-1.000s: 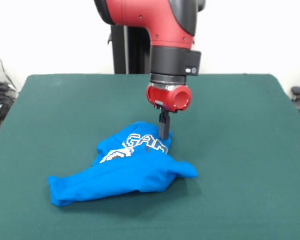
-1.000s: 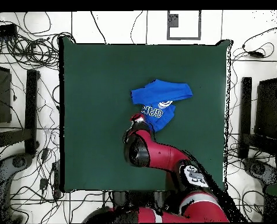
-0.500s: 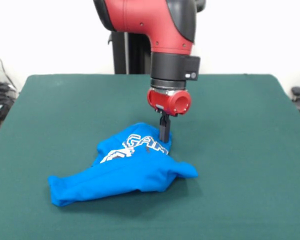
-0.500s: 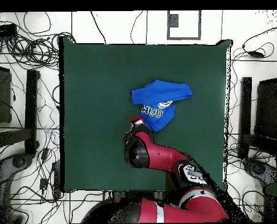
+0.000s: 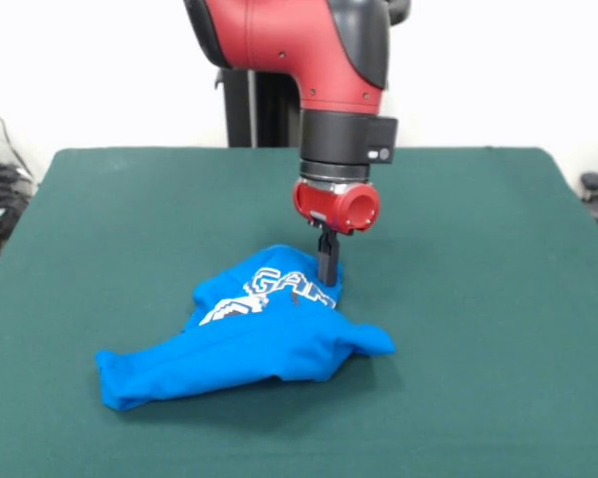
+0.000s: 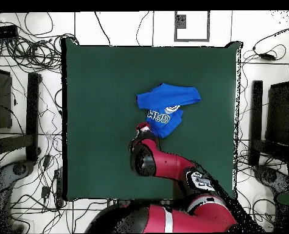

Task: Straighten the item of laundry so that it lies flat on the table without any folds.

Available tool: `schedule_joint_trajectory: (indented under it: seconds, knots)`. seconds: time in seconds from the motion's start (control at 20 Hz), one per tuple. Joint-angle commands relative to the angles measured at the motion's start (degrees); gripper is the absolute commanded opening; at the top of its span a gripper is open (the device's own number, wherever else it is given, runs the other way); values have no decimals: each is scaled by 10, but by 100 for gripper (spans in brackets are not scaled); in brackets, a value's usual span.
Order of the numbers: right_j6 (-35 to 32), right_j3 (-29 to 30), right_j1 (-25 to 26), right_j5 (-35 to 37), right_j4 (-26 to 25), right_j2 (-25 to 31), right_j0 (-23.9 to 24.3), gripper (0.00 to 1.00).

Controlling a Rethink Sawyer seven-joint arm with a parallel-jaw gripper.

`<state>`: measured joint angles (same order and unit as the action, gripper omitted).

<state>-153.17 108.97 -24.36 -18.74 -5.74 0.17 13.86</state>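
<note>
The garment (image 5: 259,334), bright blue with white block lettering, is lying crumpled on the green counter (image 5: 478,299), a little toward 7 o'clock from the counter's centre in the front view. Its body is bunching into a rounded hump under the lettering, while a long folded flap is trailing out toward 8 o'clock and a short tab is poking toward 3 o'clock. In the overhead view the garment (image 6: 167,106) is sitting toward 1 o'clock from the middle of the counter (image 6: 98,91), with a band of cloth running across its far edge and the lettered part pointing back toward 6 o'clock. The tool (image 5: 327,261), dark and slim beneath a red wrist collar, is standing upright with its tips touching the cloth at the garment's 1 o'clock edge, just beside the lettering. Its fingers are appearing as a single narrow post, so whether it is open or closed cannot be told. The red arm (image 6: 162,161) is reaching in from 6 o'clock in the overhead view.
</note>
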Motion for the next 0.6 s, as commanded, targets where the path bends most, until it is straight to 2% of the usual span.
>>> schedule_joint_trajectory:
  seconds: [0.05,0.6]
  knots:
    - [-45,-48,21,-22,-24,67,14,0]
    - [-48,-46,10,-22,-33,71,18,0]
